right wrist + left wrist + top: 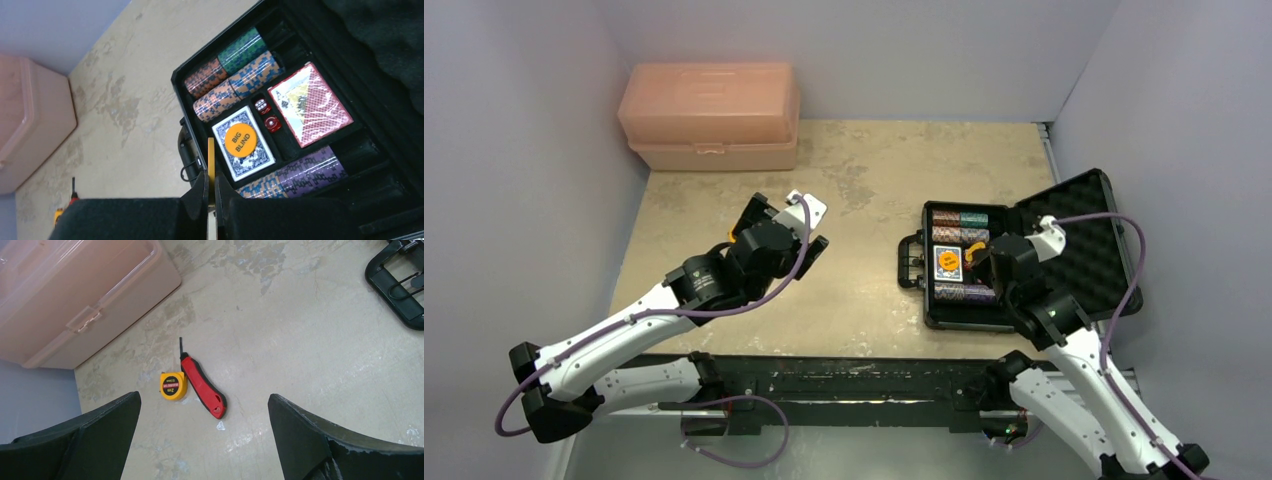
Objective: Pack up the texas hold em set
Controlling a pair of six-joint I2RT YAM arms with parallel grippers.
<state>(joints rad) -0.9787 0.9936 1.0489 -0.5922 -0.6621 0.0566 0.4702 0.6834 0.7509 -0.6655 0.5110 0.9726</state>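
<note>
Noted right jaws pinched tight on a thin orange disc [210, 160], held edge-on above the open black case [964, 322] lying on the desk [854, 300]. Noted left jaws spread wide, empty, well left of the case.

Risk of slip or roll on release: smooth, hard, gripped only by its rim; may end up outside the case. May also sit proud and fight the egg-crate foam lid [1089, 245].

Inside the case: striped, ribbed chip rolls [235, 75], BIG BLIND disc [240, 140] on blue deck [250, 162], glossy red deck [310, 105], red dice [272, 123].

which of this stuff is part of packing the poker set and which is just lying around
Job: case, chips, blue deck, red deck, dice, big blind disc, orange disc in right gripper.
Lying about: toolbox, knife, tape measure.
</note>
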